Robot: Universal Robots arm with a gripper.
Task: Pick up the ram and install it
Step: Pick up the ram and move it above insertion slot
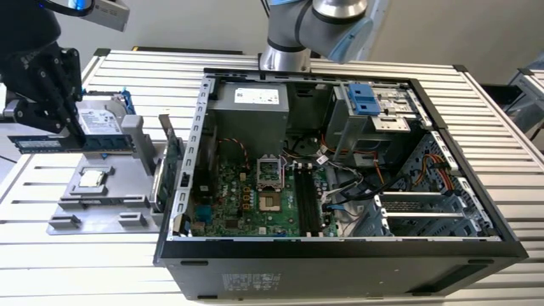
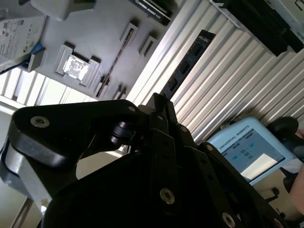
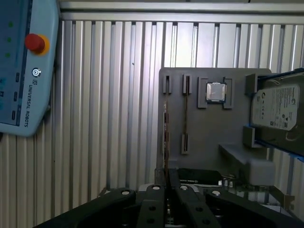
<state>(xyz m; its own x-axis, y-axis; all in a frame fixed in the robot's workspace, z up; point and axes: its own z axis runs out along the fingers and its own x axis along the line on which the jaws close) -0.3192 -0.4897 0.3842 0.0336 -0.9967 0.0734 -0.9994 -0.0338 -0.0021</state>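
Gripper [image 1: 78, 132] clamps the ram [image 1: 34, 144] above the grey tray [image 1: 106, 199].

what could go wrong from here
The gripper pinches the thin ram near its middle, so it could tilt or slip in transit. Its long ends could clip the hard drive or the case wall. Loose cables lie close to the slots and might snag it.

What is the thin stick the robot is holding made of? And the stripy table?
The ram looks like dark blue circuit board, matte, with small dark chips in a row. The table seems bare metal, probably aluminium: silvery ribbed slats with a dull sheen.
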